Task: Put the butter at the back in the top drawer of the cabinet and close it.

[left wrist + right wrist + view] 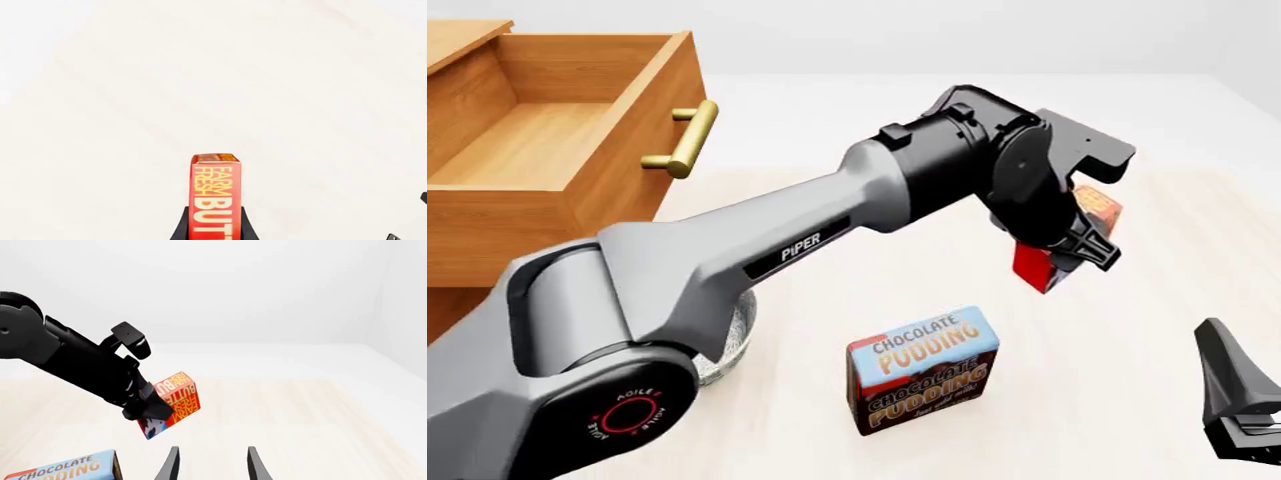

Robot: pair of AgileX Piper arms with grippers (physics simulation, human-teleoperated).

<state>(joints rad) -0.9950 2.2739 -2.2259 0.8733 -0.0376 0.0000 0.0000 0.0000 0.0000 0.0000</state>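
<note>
The butter (1034, 266), a small red box with an orange top, hangs tilted above the table with my left gripper (1070, 243) shut on it. In the left wrist view the butter (215, 192) stands between the black fingers (179, 227). From the right wrist view, the butter (179, 401) is in the air ahead, held by the left gripper (152, 409). The top drawer (547, 140) of the cabinet (457, 42) stands pulled out at the far left, empty inside, brass handle (689, 138) facing right. My right gripper (1236, 402) is open low at the right, fingers (170, 465) apart with nothing between them.
A brown-and-blue chocolate pudding box (922, 370) stands upright on the table in front of the left arm, also showing as the pudding box (67, 470) at the right wrist view's edge. A bowl (734, 345) sits partly hidden under the left arm.
</note>
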